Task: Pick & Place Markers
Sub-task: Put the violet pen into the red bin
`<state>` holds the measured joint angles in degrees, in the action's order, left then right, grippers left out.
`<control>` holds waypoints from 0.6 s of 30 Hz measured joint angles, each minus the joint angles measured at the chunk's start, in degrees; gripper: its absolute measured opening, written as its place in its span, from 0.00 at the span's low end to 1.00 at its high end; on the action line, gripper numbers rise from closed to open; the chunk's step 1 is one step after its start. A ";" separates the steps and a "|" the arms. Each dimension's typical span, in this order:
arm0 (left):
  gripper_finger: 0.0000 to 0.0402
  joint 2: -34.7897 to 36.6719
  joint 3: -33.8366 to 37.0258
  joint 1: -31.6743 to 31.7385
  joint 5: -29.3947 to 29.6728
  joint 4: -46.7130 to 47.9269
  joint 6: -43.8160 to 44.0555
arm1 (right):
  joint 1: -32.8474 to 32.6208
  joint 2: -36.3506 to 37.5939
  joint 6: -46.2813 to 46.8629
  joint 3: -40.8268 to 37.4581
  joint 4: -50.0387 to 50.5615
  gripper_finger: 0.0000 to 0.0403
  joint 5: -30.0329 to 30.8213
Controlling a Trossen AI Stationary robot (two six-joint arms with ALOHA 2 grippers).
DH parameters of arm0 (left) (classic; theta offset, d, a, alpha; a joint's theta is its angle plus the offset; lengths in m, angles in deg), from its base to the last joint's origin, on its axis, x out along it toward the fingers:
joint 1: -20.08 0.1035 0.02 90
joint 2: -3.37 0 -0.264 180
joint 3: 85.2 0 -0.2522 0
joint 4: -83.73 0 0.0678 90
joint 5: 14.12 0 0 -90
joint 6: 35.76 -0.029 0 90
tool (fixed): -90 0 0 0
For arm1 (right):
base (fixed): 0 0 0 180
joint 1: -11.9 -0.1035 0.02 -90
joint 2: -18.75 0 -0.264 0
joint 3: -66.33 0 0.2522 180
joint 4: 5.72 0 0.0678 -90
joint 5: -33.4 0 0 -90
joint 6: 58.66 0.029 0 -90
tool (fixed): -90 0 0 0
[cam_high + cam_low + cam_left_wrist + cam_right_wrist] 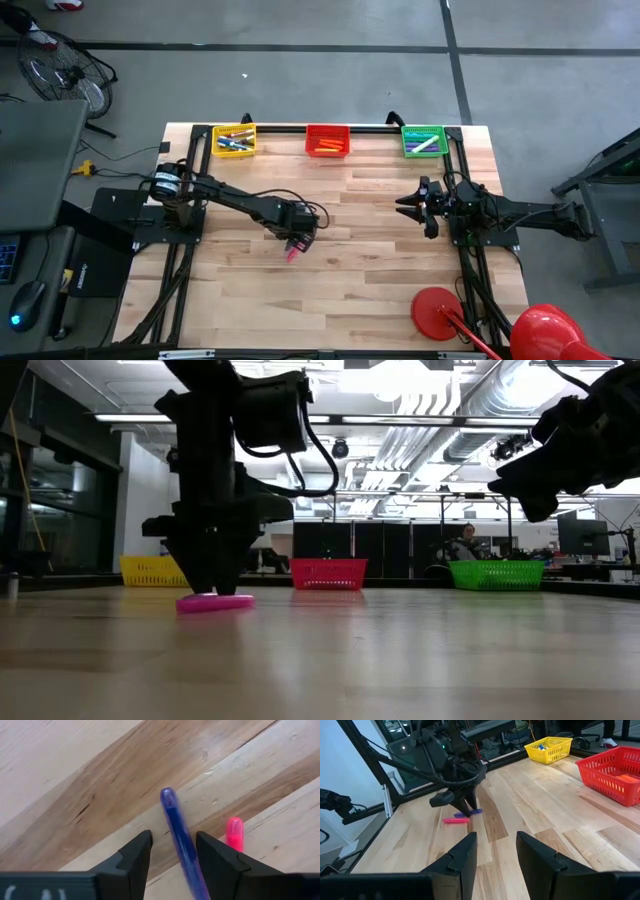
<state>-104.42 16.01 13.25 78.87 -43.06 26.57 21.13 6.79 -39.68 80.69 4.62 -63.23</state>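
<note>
Closing on the purple marker (181, 840)
Left gripper (173, 854) straddling it, fingers apart, not yet clamped; pink marker (234, 833) spared just beside.

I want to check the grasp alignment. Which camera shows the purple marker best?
The left wrist view: the purple marker lies between the left gripper fingers, beside a pink marker. The right wrist view shows it small under that gripper. The high and low views show only the pink one.

We find an open-plan office or lab: exposed ceiling ducts (500, 420), monitors (578, 538), a seated person (462, 546), concrete floor (300, 60).
</note>
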 joint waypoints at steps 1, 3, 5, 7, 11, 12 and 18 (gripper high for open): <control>0.38 -0.04 -0.43 -0.03 0.15 0.50 0.02 | 0.00 -0.03 0.02 0.00 -0.12 0.31 0.02; 0.36 -0.12 -1.56 -0.23 -0.26 1.57 0.05 | 0.00 0.02 0.02 0.00 -0.06 0.31 -0.01; 0.36 -0.16 -1.89 -0.40 0.01 1.61 0.76 | 0.00 -0.07 0.00 0.01 -0.24 0.31 0.02; 0.35 -1.34 -2.16 -0.64 0.02 1.71 2.48 | 0.00 -0.03 0.00 0.02 -0.13 0.31 0.00; 0.35 -1.93 -2.37 -0.91 -1.43 2.71 4.94 | 0.01 -0.03 0.00 0.02 -0.19 0.31 0.02; 0.35 -1.93 -2.37 -1.12 -1.70 2.71 5.17 | 0.02 -0.03 0.02 0.02 -0.19 0.31 0.02; 0.35 -3.33 -3.36 -1.97 -2.11 3.84 9.55 | 0.00 -0.03 0.02 0.02 -0.19 0.31 0.02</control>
<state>-107.75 12.66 11.28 76.76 -39.21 36.11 21.13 6.76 -39.66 80.71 4.42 -63.21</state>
